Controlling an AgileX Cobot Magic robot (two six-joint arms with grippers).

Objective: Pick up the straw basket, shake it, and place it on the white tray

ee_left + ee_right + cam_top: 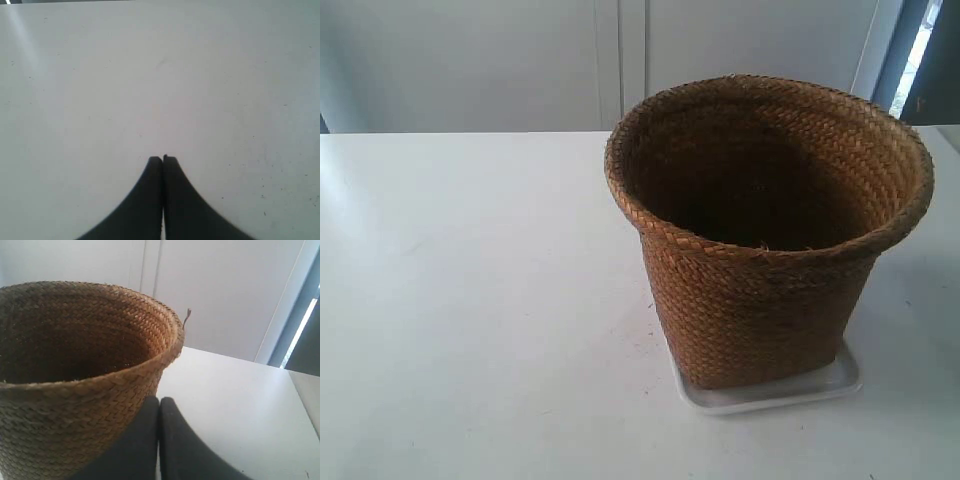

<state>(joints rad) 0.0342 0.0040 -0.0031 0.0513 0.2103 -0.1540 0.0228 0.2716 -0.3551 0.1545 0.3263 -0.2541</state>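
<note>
Exterior view puts the straw basket (760,300) upright on the white tray (825,386), toward four o'clock on the pale table (470,300), with tray rim showing at the base's five o'clock. The left gripper (162,159) is pinched closed and empty above bare tabletop. The right gripper (159,400), likewise closed on nothing, sits just beside the basket's wall. A careless sweep there could, I judge, push the coarse braided weave across glossy plastic, sliding the squarish base off the low rim. A loose strand (186,317) at the thick rim might snag.

No text, label or number can be read anywhere.
</note>
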